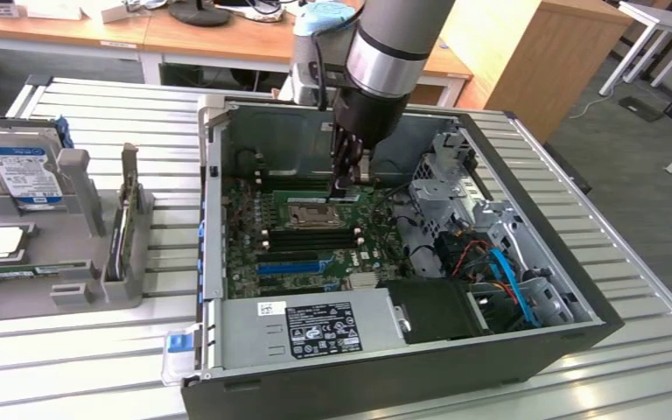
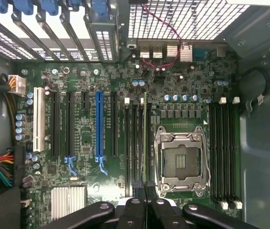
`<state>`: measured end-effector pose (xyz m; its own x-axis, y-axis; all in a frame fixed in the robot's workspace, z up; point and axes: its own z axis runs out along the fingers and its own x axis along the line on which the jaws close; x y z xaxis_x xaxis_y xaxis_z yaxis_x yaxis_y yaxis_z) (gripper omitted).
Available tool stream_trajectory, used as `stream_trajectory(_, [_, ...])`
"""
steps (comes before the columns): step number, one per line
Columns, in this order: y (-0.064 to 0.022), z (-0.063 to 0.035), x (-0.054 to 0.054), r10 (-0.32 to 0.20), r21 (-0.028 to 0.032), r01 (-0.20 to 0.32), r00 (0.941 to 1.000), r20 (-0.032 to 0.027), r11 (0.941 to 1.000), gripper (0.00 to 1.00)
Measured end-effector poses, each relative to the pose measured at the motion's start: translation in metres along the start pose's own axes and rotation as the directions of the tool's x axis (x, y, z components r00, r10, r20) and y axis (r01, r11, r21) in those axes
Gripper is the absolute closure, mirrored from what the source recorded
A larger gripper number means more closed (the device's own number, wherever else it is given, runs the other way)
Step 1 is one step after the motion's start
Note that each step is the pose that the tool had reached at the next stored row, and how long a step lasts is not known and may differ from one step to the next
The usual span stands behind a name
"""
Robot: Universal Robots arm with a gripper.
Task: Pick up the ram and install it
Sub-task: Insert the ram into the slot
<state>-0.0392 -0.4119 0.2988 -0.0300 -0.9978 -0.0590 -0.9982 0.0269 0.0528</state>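
The robot arm (image 1: 388,44) reaches down into the open computer case (image 1: 570,337). Its gripper (image 1: 343,185), fingers pressed together, is low over the green board (image 1: 255,254), just beside the silver chip holder (image 1: 311,213). On the exterior view's left, a blue-labelled drive (image 1: 18,171) stands in a grey rack (image 1: 73,280).

- wrist view: ram (image 2: 145,143) is edge-on, so its chips and label are hidden
- gripper (image 2: 144,191) is clamped on it, finger bases cut off by the frame edge
- exterior view: arm (image 1: 388,52) runs out of frame and blocks part of the computer case (image 1: 430,389)
- power supply label (image 1: 318,325) print is too tiny to read
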Motion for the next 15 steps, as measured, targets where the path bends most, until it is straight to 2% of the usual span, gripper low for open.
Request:
stream_trajectory(3, [-0.0003,0.0047,0.0003,0.0,0.0001,0.0,1.0,0.0002,1.0,0.89])
stream_trajectory(7, [-0.0003,0.0046,0.0003,0.0,0.0,0.0,1.0,0.0,1.0,0.89])
stream_trajectory(11, [-0.0059,0.0044,0.0004,-0.001,0.0,0.001,1.0,0.0001,1.0,0.89])
stream_trajectory(15, [-0.0067,0.0044,0.0006,-0.001,0.0001,0.001,1.0,0.0001,1.0,0.89])
